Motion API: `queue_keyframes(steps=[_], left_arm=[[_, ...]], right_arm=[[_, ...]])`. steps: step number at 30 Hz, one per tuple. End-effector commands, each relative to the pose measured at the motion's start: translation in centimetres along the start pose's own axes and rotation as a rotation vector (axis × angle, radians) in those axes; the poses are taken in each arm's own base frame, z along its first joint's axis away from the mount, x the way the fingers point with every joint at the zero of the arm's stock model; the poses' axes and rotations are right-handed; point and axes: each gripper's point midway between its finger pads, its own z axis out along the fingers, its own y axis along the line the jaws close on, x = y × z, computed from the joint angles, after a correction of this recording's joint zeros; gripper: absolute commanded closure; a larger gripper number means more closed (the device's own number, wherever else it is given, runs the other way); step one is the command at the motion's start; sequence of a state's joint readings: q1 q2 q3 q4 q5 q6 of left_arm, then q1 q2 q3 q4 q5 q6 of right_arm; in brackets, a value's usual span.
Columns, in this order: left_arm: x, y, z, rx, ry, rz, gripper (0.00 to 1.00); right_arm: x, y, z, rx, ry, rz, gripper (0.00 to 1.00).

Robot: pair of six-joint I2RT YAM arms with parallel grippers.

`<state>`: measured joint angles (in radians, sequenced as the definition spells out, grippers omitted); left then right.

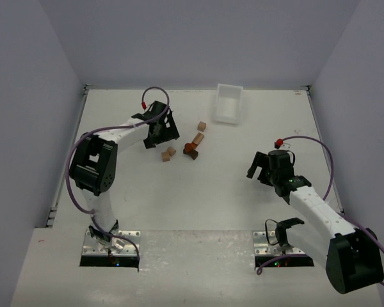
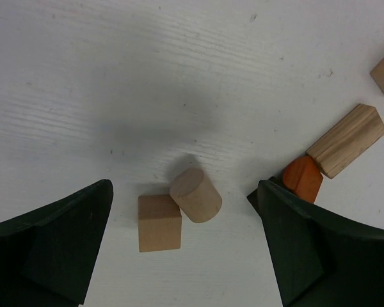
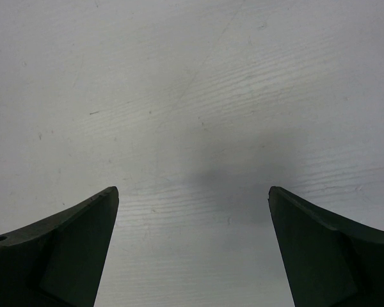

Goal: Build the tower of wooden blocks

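Hovering over tan cube [image 2: 159, 222] and cylinder [image 2: 196, 194], left gripper [image 1: 161, 137] spread wide.

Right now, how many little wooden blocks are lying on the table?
5 clearly: a tan cube and a cylinder touching each other; an orange block against the end of a tan bar; a lone tan cube beyond the bar. A darker one may hide beside the orange block.

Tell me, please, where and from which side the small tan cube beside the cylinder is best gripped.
Take the cube probably from straight above, by its flat left and right faces: they are parallel and face the fingers of the open left gripper. The cylinder sits against only its far right corner, so grip toward the near edge.
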<state>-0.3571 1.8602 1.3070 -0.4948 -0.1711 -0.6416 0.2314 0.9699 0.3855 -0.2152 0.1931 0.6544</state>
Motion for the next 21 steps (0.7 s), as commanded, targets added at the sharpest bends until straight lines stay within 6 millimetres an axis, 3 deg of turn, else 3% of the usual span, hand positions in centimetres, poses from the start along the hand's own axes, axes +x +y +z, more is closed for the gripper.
queue_keyframes(steps=[1, 6, 13, 21], left_arm=[[-1.0, -2.5, 0.8, 0.057, -0.016, -0.04, 0.08], [-0.1, -2.1, 1.9, 0.039, 0.002, -0.051, 0.12], [0.7, -2.3, 2.8, 0.058, 0.012, -0.053, 0.25], [1.8, -2.9, 3.3, 0.059, 0.023, -0.014, 0.31]], right_arm=[[-2.0, 0.4, -0.2, 0.009, -0.056, 0.008, 0.01], [-2.0, 0.4, -0.1, 0.011, -0.056, 0.01, 0.01], [-1.9, 0.4, 0.1, 0.012, -0.048, 0.009, 0.01], [-1.8, 0.4, 0.2, 0.014, -0.042, 0.009, 0.01]])
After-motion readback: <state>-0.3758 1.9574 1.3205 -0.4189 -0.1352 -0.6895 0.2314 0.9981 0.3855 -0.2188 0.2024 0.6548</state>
